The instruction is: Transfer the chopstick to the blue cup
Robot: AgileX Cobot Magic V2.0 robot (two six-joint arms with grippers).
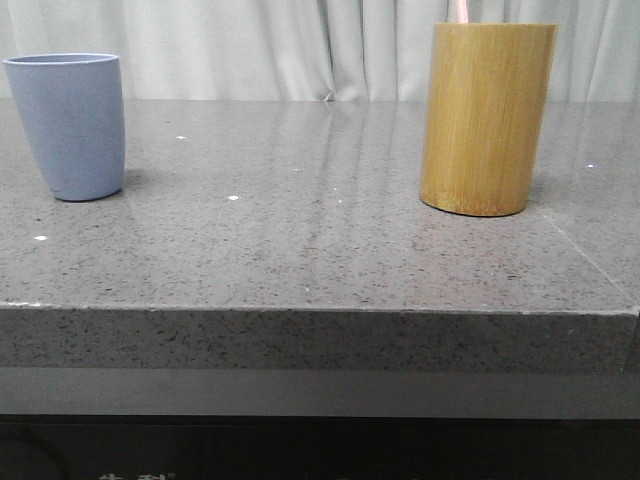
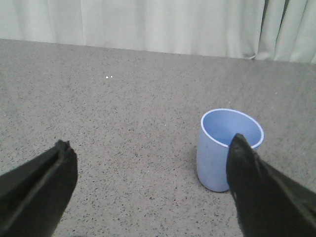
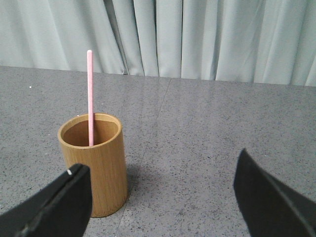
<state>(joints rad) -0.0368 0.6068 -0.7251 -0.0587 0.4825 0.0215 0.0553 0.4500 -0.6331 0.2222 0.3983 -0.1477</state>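
The blue cup (image 1: pixel 68 125) stands upright at the table's left; it also shows in the left wrist view (image 2: pixel 217 153), empty inside. A pale pink chopstick (image 3: pixel 90 94) stands in the bamboo holder (image 3: pixel 94 163); in the front view only its tip (image 1: pixel 461 10) shows above the holder (image 1: pixel 487 118) at the right. My left gripper (image 2: pixel 150 185) is open and empty, short of the cup, its one finger overlapping the cup's rim in view. My right gripper (image 3: pixel 160 197) is open and empty, the holder beside one finger. Neither gripper shows in the front view.
The grey speckled tabletop (image 1: pixel 300 230) has a front edge (image 1: pixel 300 310) close to the camera. A pale curtain (image 1: pixel 300 45) hangs behind the table. A seam line (image 1: pixel 590 255) runs across the top at the right.
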